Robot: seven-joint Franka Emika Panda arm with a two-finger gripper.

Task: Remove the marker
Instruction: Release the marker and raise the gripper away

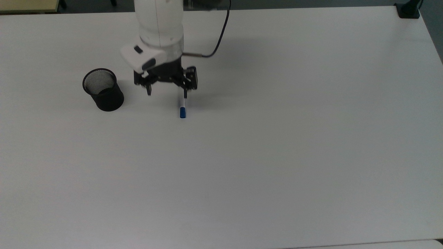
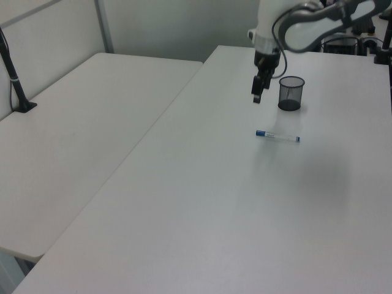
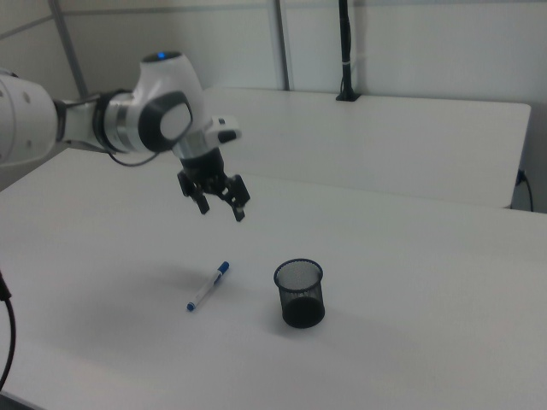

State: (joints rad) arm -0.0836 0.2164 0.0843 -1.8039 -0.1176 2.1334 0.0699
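Observation:
The marker (image 1: 182,105) lies flat on the white table (image 1: 277,138), its blue cap toward the top view's bottom. It also lies at marker (image 2: 277,136) and marker (image 3: 208,285). The black mesh cup (image 1: 102,89) stands upright to the top view's left of it, with nothing inside; it is also seen as cup (image 2: 291,93) and cup (image 3: 299,293). My gripper (image 1: 167,90) hangs open and empty in the air above the marker's cap end. In the right view the gripper (image 3: 221,207) is well above the table, and in the left view the gripper (image 2: 256,95) hangs beside the cup.
A black cable (image 1: 221,31) loops from the arm. A black clamp (image 1: 408,10) sits at the table's far right corner in the top view. A second white table (image 2: 79,135) with a black post (image 2: 12,73) adjoins in the left view.

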